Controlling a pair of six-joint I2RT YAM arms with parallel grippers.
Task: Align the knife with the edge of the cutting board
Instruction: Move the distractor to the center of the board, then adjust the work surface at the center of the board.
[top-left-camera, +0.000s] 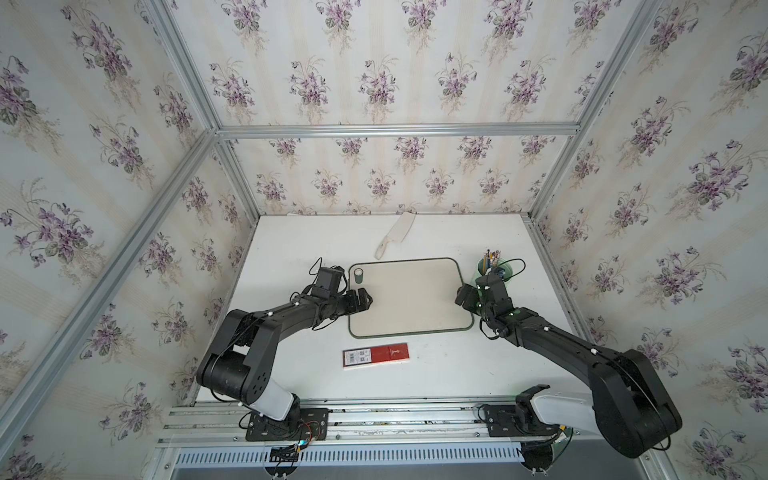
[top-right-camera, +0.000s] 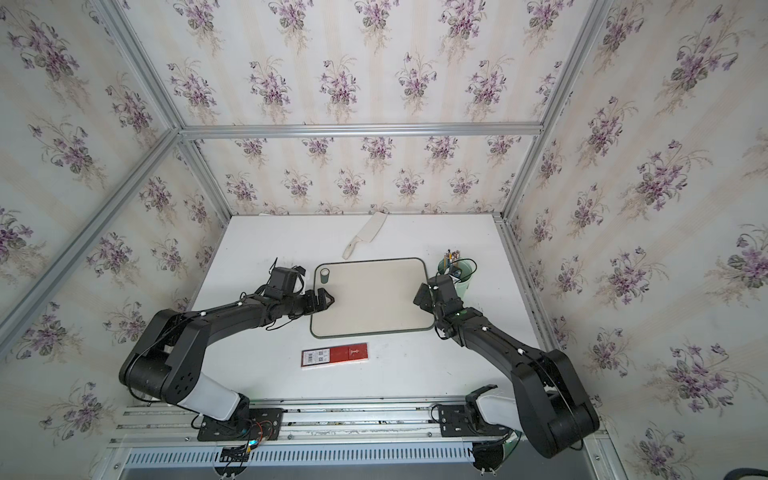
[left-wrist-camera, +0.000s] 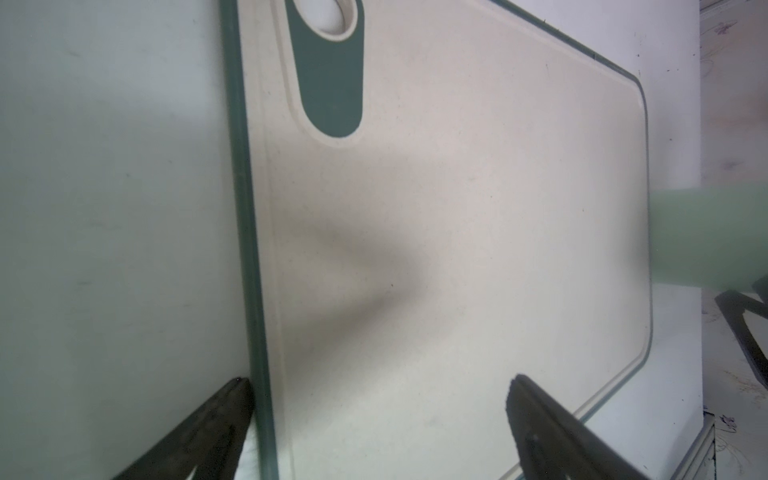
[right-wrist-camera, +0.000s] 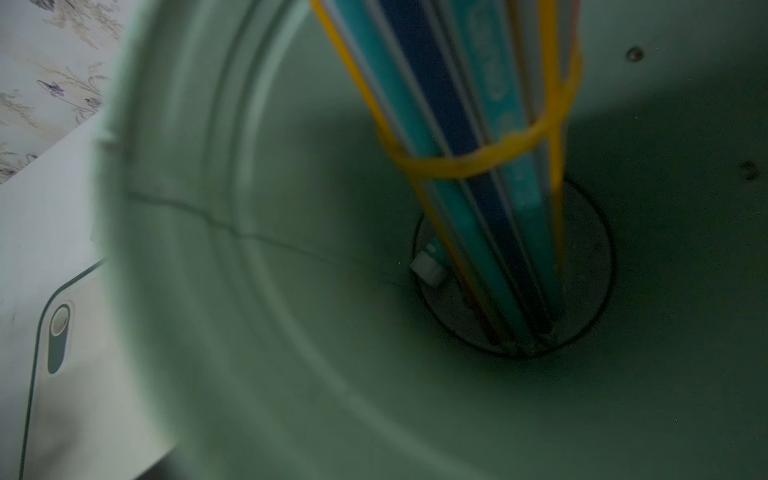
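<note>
The off-white knife (top-left-camera: 395, 233) (top-right-camera: 366, 233) lies slantwise at the back of the table, blade towards the wall and handle end just short of the far edge of the cutting board (top-left-camera: 411, 299) (top-right-camera: 374, 299). The beige board has a dark green rim and an oval hole (left-wrist-camera: 328, 62) in its far left corner. My left gripper (top-left-camera: 365, 300) (left-wrist-camera: 378, 380) is open at the board's left edge, one fingertip (left-wrist-camera: 232, 399) off the rim and the other over the board. My right gripper (top-left-camera: 464, 296) hangs at the board's right edge with wide jaws and nothing seen in them; its wrist view does not show its fingers.
A pale green cup (top-left-camera: 514, 266) (right-wrist-camera: 249, 291) holding a banded bundle of pencils (top-left-camera: 493, 255) (right-wrist-camera: 478, 166) stands right of the board, under the right wrist camera. A flat red box (top-left-camera: 376, 355) (top-right-camera: 334, 356) lies in front of the board. Papered walls enclose the table.
</note>
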